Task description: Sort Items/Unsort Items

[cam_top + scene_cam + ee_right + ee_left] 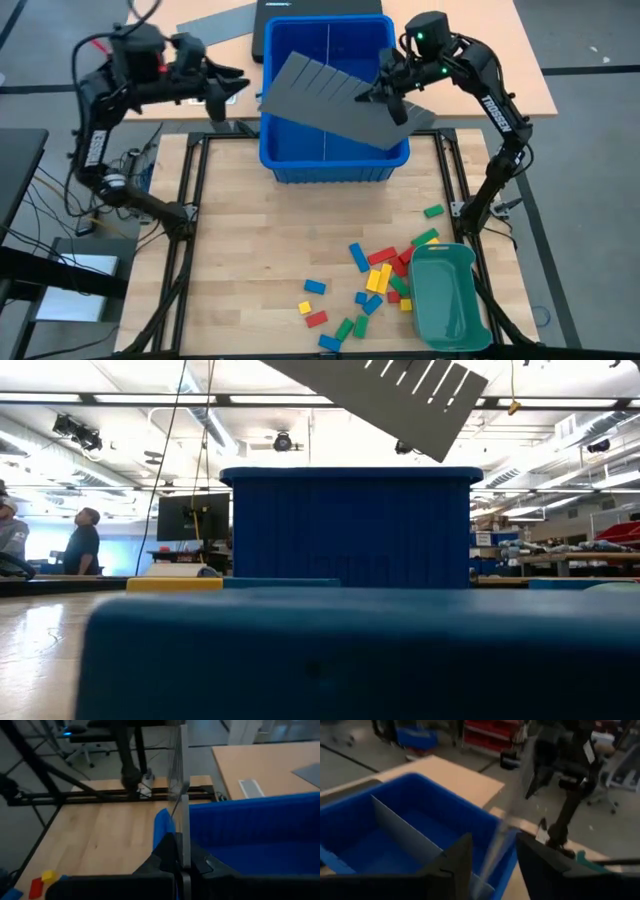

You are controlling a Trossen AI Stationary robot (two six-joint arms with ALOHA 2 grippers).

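Blocks [385, 275] lie scattered on the wooden table [250, 250] at about five o'clock from its centre in the high view: red, yellow, green and blue pieces, most of them bunched just beside the teal-green tray [445, 295], a few spread out toward six o'clock, and one green block apart near the table's three o'clock edge. In the low view a blue block fills the foreground right against the lens, with a yellow one behind it.

At twelve o'clock on the table stands a blue bin [335, 160] with a thin upright partition running down its middle. Tilted above the bin hangs a grey slotted divider sheet [330, 100], its slotted edge toward one o'clock and its lower end toward four o'clock, over the bin's rim. The low view shows the sheet [390, 400] slanting in the air above the bin [350, 530], not resting inside it.

The right gripper [390, 88] sits at the sheet's two o'clock side, its jaws clamped on the sheet's edge; the right wrist view shows the thin sheet edge-on, pinched between the dark fingers [167, 855].

The left gripper [225, 85] is at ten o'clock of the bin, clear of the sheet, with its jaws apart; in its wrist view the two fingers [455, 862] stand separated with nothing between them.

Two people stand far back in the room.
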